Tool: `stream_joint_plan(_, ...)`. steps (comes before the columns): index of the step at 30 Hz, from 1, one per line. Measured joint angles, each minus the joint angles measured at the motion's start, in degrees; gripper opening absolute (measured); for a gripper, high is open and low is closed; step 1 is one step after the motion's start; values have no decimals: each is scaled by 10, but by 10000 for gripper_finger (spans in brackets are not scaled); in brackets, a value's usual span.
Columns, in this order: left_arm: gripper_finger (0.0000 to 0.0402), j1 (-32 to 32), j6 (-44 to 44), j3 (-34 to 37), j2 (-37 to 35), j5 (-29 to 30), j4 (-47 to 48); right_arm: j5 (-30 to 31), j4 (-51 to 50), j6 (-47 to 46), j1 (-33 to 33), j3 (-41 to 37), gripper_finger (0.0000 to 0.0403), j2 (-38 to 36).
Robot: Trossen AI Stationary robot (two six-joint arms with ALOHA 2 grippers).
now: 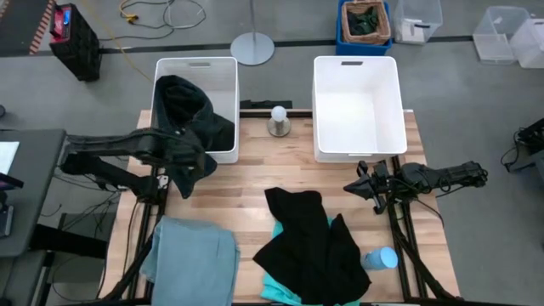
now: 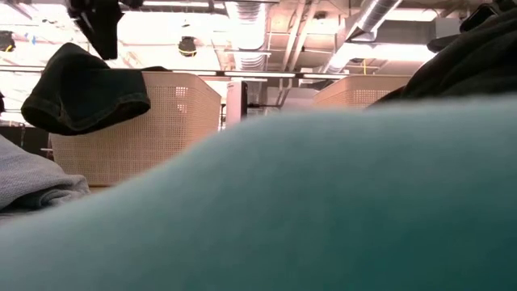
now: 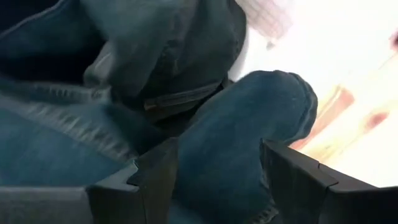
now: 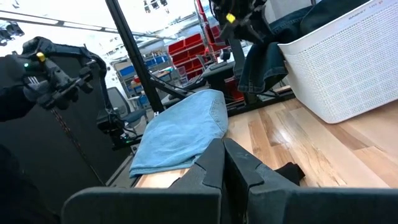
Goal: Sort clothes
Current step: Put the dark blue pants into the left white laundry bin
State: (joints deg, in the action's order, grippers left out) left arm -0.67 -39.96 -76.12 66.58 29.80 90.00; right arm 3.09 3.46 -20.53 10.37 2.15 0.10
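My left gripper (image 1: 182,158) is at the front rim of the left white bin (image 1: 223,70), part open above the dark teal-green garment (image 1: 189,115). The garment lies partly in the bin and hangs over its front rim (image 2: 81,97). The black garment (image 1: 310,242) lies on the turquoise one (image 1: 274,291) at the table's near middle. The grey-blue garment (image 1: 191,259) lies folded at the near left. My right gripper (image 1: 350,184) is shut and empty at the table's right, in front of the right white bin (image 1: 357,106). My left gripper has nothing between its two fingers (image 3: 155,180). The fingers come from the table's left. Part of the garment hangs below the gripper outside the bin, and the rest lies in the bin.
A small lamp-like stand (image 1: 279,121) sits between the two bins. A light blue cup (image 1: 381,257) lies at the near right beside the black garment. Bare wood lies between the bins and the garments. A blue crate with dark cloth (image 1: 365,23) stands on the floor beyond.
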Motion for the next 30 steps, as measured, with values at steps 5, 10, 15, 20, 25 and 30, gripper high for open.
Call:
stream_joint_plan(5, 222, 0, 72, 0, 52, 9, 0, 0, 0, 0, 0, 0, 24, 0)
stream_joint_plan(10, 222, 0, 119, 0, 91, 22, 0, 0, 0, 0, 0, 0, 24, 0)
stream_joint_plan(15, 222, 9, 140, 0, 120, 16, 0, 0, 0, 2, 0, 0, 24, 0)
stream_joint_plan(20, 197, 19, 154, 0, 134, 11, 1, 0, -1, 2, 0, 0, 24, 0)
stream_joint_plan(25, 122, 27, 158, 0, 130, 5, 1, 0, -2, 2, 0, 0, 24, 0)
stream_joint_plan(30, 39, 27, 165, 0, 117, -9, 1, 0, -3, 2, 0, 0, 24, 0)
